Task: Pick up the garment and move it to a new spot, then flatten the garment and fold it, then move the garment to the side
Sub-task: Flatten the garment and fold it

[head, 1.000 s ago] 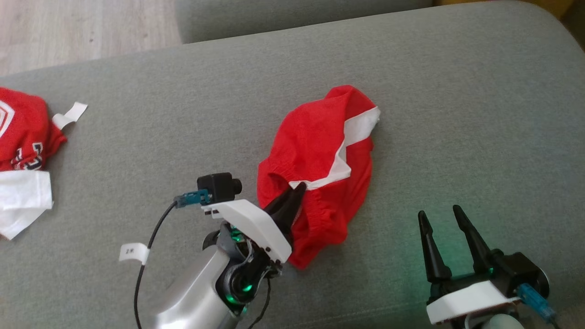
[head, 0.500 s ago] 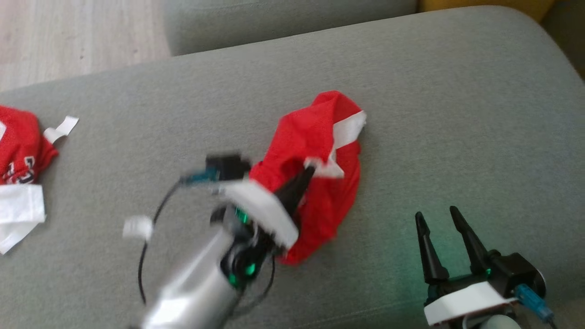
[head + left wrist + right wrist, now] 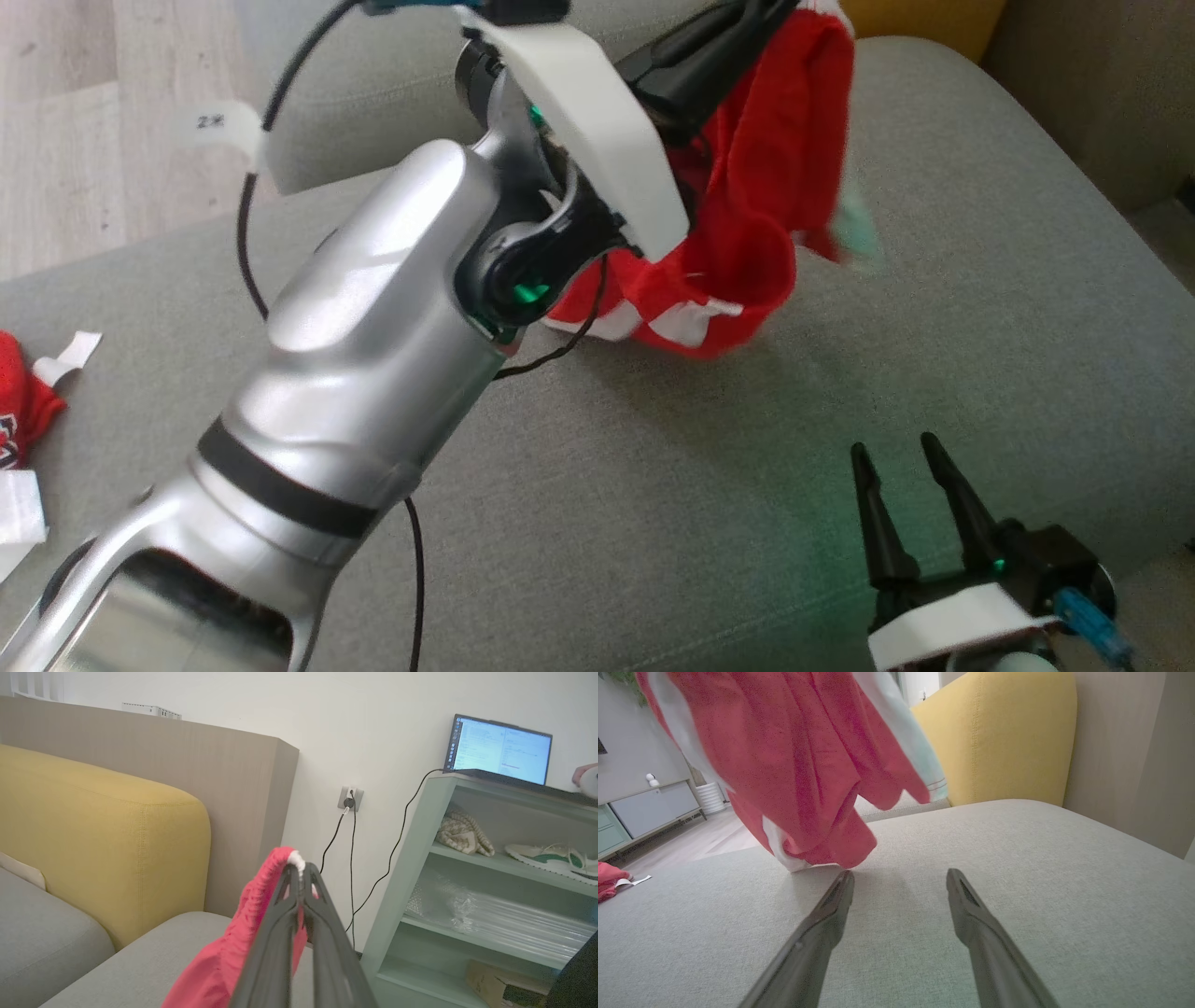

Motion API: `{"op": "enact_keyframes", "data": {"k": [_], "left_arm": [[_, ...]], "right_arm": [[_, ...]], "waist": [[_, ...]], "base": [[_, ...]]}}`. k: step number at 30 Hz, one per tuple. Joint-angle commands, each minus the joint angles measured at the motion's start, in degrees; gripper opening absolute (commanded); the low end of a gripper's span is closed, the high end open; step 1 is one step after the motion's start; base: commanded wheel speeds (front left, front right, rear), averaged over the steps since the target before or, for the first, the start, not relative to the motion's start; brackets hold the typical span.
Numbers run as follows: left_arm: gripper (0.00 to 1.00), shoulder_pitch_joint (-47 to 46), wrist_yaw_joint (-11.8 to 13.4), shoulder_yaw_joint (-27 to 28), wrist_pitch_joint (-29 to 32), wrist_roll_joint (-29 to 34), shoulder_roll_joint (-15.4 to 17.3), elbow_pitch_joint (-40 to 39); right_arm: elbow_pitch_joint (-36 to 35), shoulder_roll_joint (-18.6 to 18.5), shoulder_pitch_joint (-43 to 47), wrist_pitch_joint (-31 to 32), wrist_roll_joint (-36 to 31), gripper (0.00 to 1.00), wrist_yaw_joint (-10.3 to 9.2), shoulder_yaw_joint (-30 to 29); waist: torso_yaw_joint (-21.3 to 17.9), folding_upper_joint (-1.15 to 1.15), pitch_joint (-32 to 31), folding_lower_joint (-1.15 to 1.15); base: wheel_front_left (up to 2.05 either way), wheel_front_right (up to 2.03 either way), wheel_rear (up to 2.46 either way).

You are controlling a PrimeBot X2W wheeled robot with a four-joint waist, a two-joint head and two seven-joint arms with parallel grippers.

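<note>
Garment (image 3: 775,187) hanging over seat (image 3: 934,355) far edge, waistband pinched in closed left gripper (image 3: 299,877); right gripper (image 3: 892,446) spread wide, empty, at near right corner.
Slip risk: thin pinch on elastic, loose bulk below. Hem low, likely to drag and bunch. Room across seat middle and right; clothes (image 3: 23,411) at left edge, yellow cushion (image 3: 999,732) beyond far edge.

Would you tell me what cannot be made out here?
- Head view: top edge cuts off the garment where the left gripper pinches it; the left arm hides part.
- Right wrist view: whether its hem touches the sofa.
- Head view: second red garment, cropped by the left edge.
</note>
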Motion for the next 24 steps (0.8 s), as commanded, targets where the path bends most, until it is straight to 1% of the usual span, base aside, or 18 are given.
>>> {"op": "enact_keyframes", "data": {"k": [1, 3, 6, 10, 13, 19, 24], "left_arm": [[0.0, -0.7, -0.2, 2.8, 0.1, -1.0, 2.7, -1.7], [0.0, 2.9, 0.4, 2.8, 0.7, -2.0, 4.5, -2.6], [0.0, 11.2, 1.9, 1.9, 0.8, -3.3, 7.4, -4.1], [0.0, 22.4, 4.0, 1.7, -2.2, -3.5, 11.5, -4.4], [0.0, 27.7, 4.4, 2.7, -6.0, -3.4, 13.7, -3.1], [0.0, 31.5, 4.0, 6.1, -13.2, -3.3, 16.0, -0.4], [0.0, 31.7, 3.5, 7.7, -15.7, -3.4, 16.9, 0.7]], "right_arm": [[-2.2, 0.0, -1.0, -0.2, 0.5, 1.0, -0.05, 0.8], [-2.6, 0.0, -0.5, -0.2, 0.6, 1.0, -0.05, 0.2], [-3.0, 0.0, 0.5, -0.2, 0.9, 1.0, -0.05, -0.4], [-2.5, -0.7, 1.0, -0.2, 1.3, 1.0, -0.05, 0.0], [-1.4, -1.2, 0.6, -0.2, 1.9, 1.0, -0.05, 1.0], [1.5, -2.0, 1.0, -0.2, 4.3, 1.0, -0.05, 2.5], [3.1, -3.1, 2.3, -0.2, 5.5, 1.0, -0.05, 4.0]], "waist": [[0.8, 0.0, -0.2, 0.0], [2.1, 0.0, -0.1, 0.0], [4.9, 0.0, 0.4, 0.0], [8.0, 0.0, 2.5, 0.0], [9.3, 0.0, 4.1, 0.0], [10.1, 0.0, 6.8, 0.0], [9.6, 0.0, 8.3, 0.0]], "base": [[0.0, 0.0, 0.0], [0.0, 0.0, 0.0], [0.0, 0.0, 0.0], [0.0, 0.0, 0.0], [0.0, 0.0, 0.0], [0.0, 0.0, 0.0], [0.0, 0.0, 0.0]]}}
